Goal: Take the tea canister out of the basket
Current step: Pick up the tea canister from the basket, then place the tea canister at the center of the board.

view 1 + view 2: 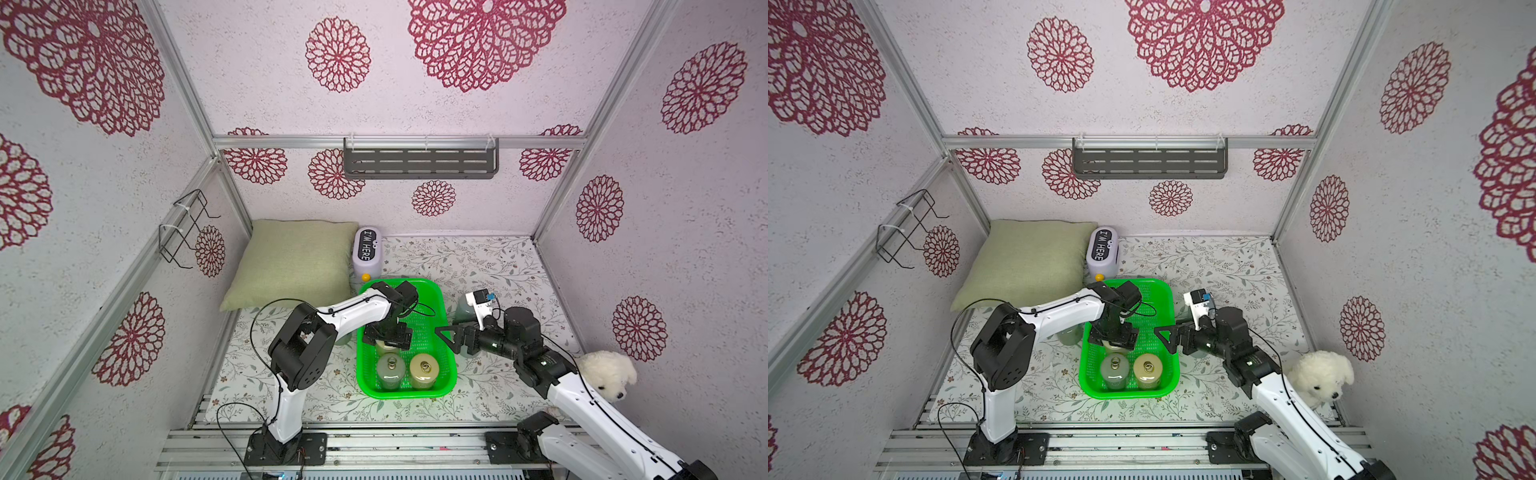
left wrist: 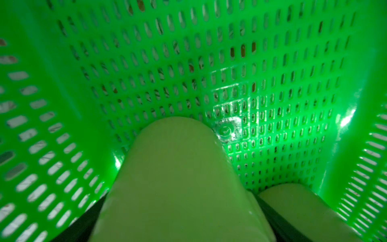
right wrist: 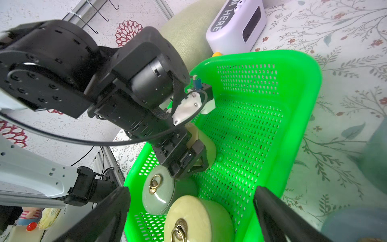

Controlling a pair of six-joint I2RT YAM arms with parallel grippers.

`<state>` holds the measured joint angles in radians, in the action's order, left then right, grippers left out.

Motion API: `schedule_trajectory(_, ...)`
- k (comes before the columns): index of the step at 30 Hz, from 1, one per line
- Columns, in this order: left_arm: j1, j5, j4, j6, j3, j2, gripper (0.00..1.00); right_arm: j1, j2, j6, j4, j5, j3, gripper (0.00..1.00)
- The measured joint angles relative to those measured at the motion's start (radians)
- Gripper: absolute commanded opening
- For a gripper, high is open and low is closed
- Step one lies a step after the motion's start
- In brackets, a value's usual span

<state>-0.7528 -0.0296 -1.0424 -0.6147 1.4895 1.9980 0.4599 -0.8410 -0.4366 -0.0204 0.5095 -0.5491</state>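
My left gripper [image 1: 388, 338] is inside the basket [image 1: 401, 393], which sits at lower centre of both top views on the floral table cover [image 1: 498, 270]. Its fingers [image 2: 81, 228] lie along both sides of the tea canister [image 2: 178, 178], a pale cream cylinder. No gap shows on either side in the left wrist view, but the jaws are still wide open and only starting to close on it. I cannot tell whether the canister base touches the basket floor.

The tea canister is in the left half of the basket, about mid-length. It is just above the grey-green canister [image 1: 390, 368] in the frame. A beige canister [image 1: 424, 366] stands beside that one, to its right, at the basket's lower end. Both carry a ring pull on the lid.

My right gripper [image 1: 451, 341] is outside the basket, to the right of it in the frame. Its fingers are spread wide and hold nothing, and their tips are near the basket's right wall.
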Motion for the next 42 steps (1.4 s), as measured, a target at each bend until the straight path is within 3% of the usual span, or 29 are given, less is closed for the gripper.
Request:
schedule_trajectory(6,0.002,0.017,-0.012,0.001,0.0,-0.003,0.81,0.0,0.0,0.0,0.001,0.0,0.0,0.99)
schedule_trajectory(15,0.001,0.057,-0.092,0.0,0.038,-0.065,0.81,0.0,-0.002,0.0,0.014,0.001,0.018,0.99)
schedule_trajectory(28,0.001,0.145,-0.235,-0.022,0.103,-0.314,0.82,0.072,-0.034,-0.003,0.08,0.018,0.035,0.99)
schedule_trajectory(35,0.003,0.179,-0.267,-0.053,-0.051,-0.47,0.82,0.191,-0.131,-0.009,0.124,-0.009,0.027,0.99)
schedule_trajectory(42,0.045,0.177,-0.268,-0.098,-0.251,-0.628,0.83,0.243,-0.209,-0.01,0.164,-0.028,-0.007,0.99)
